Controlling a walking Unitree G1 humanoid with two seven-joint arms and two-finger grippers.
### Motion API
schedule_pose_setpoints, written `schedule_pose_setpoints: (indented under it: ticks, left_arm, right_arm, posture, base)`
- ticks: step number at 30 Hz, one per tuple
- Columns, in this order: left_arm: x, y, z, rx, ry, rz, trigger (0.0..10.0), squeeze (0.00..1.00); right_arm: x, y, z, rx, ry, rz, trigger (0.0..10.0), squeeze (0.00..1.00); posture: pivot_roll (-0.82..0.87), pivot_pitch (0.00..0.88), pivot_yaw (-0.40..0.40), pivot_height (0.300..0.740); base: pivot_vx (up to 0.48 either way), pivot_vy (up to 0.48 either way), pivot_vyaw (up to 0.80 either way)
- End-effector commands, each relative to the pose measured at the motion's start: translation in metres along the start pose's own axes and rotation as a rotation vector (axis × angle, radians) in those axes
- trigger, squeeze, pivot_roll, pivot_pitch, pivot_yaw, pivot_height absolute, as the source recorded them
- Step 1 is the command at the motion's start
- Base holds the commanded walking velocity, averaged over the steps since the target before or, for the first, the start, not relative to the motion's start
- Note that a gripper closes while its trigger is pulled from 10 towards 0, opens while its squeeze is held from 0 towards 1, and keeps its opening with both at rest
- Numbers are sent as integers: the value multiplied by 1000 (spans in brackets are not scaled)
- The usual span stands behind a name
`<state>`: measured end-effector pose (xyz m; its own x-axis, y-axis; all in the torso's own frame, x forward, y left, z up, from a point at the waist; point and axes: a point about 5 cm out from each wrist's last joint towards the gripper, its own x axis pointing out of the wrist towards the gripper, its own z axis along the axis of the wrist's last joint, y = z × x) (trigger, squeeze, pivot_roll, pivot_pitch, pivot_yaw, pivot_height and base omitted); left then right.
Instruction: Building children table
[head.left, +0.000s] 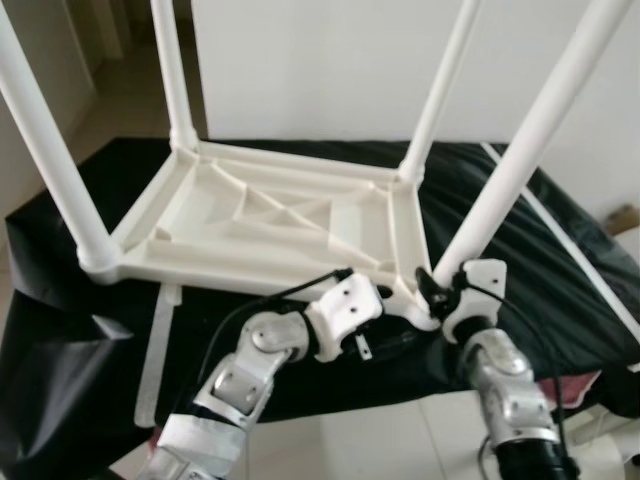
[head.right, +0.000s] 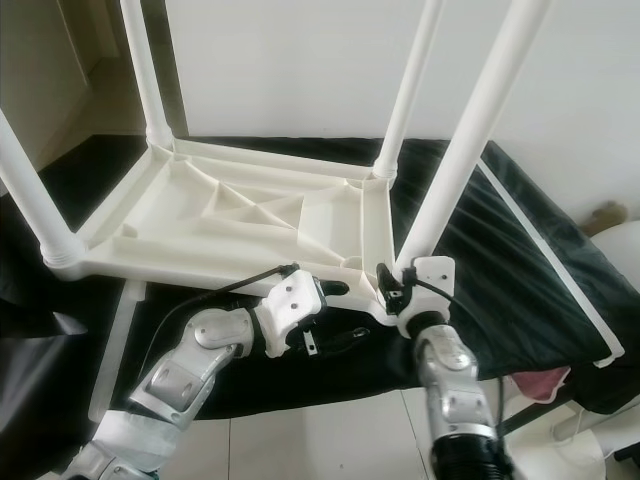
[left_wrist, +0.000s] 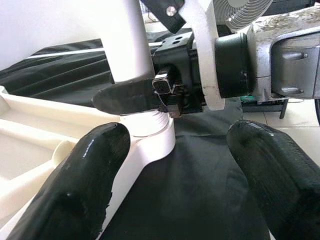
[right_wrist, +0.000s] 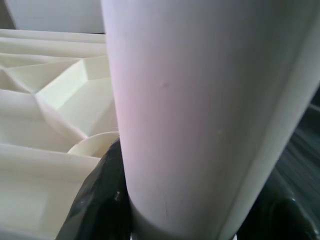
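A white plastic children's table (head.left: 260, 215) lies upside down on a black-covered surface, its four legs pointing up. My right gripper (head.left: 440, 290) is shut around the base of the near-right leg (head.left: 530, 150), where the leg enters the corner socket. In the right wrist view the leg (right_wrist: 200, 100) sits between the two black fingers (right_wrist: 100, 200). My left gripper (left_wrist: 175, 170) is open just left of that same corner, with its fingers (left_wrist: 85, 180) apart on either side of the socket and holding nothing. The right gripper's finger (left_wrist: 130, 97) crosses the leg in front of it.
The black cover (head.left: 60, 330) drapes over the front edge near my arms. A loose white strip (head.left: 160, 350) lies at the front left, and a long white rod (head.left: 570, 260) runs along the right side. A fan (left_wrist: 240, 12) stands off to the right, and the far side faces a white wall.
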<state>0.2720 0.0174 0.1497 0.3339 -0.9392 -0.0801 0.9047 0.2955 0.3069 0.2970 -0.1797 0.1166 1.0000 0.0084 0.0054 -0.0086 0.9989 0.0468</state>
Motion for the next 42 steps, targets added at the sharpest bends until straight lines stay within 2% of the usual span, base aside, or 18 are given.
schedule_pose_setpoints:
  ticks: [1,5,7,9,12,14,19,20,21,26,31,32,33,34,38,40,42]
  left_arm:
    - [0,0,-1,-6,9,42,10000,0]
    - [0,0,-1,-6,9,42,10000,0]
    - [0,-1,-1,-6,8,43,10000,0]
    - [0,-1,-1,-6,8,44,10000,0]
    - [0,0,-1,-7,8,46,10000,0]
    - [1,0,-1,-8,7,49,10000,0]
    - [1,1,0,-8,4,54,10000,0]
    - [1,1,0,-8,4,55,10000,0]
    - [1,1,0,-7,5,56,10000,0]
    - [-1,1,0,-6,8,57,10000,0]
    - [0,1,0,-5,8,57,10000,0]
    - [0,1,-1,-5,9,56,10000,0]
    - [0,2,-1,-5,9,56,10000,0]
    - [0,2,-1,-5,9,56,10000,0]
    - [0,3,0,-2,7,55,10000,0]
    - [0,3,0,-2,7,55,10000,0]
    - [1,4,0,0,8,53,10000,0]
  right_arm:
    - [-4,-2,-18,38,88,-154,10000,0]
    - [-3,2,-19,52,90,-233,10000,0]
    - [-1,13,-20,92,102,-327,10000,0]
    - [0,18,-20,111,107,-349,10000,0]
    - [2,27,-16,142,82,-319,10000,0]
    - [4,36,-3,133,17,-246,10000,0]
    - [4,37,0,133,9,-225,10000,0]
    - [4,36,0,136,11,-221,10000,110]
    - [4,37,2,147,-1,-203,10000,1000]
    - [2,36,6,145,-29,-188,10000,1000]
    - [0,28,12,158,-59,-107,10000,1000]
    - [-2,23,11,143,-56,-60,10000,933]
    - [-3,18,11,123,-55,-14,10000,0]
    - [-3,18,11,123,-55,-14,10000,0]
    - [-6,9,10,49,-48,135,10000,0]
    - [-6,9,10,49,-48,135,10000,0]
    - [-5,4,8,6,-33,213,10000,0]
  posture:
    - [76,0,-65,740]
    - [77,0,-68,740]
    - [79,0,-70,740]
    - [83,0,-74,740]
    - [82,0,-74,740]
    - [83,0,-78,740]
    - [87,0,-79,740]
    - [87,0,-79,740]
    - [87,0,-80,740]
    - [88,0,-78,740]
    - [84,0,-74,740]
    - [82,0,-73,740]
    - [81,0,-73,740]
    - [81,0,-73,740]
    - [79,0,-71,740]
    - [79,0,-71,740]
    - [75,0,-68,740]
  base:
    - [0,0,0]
    - [0,0,0]
    - [0,0,0]
    - [0,0,0]
    - [0,0,0]
    - [0,0,0]
    - [0,0,0]
    - [0,0,0]
    - [0,0,0]
    - [0,0,0]
    - [0,0,0]
    - [0,0,0]
    - [0,0,0]
    - [0,0,0]
    - [0,0,0]
    - [0,0,0]
    - [0,0,0]
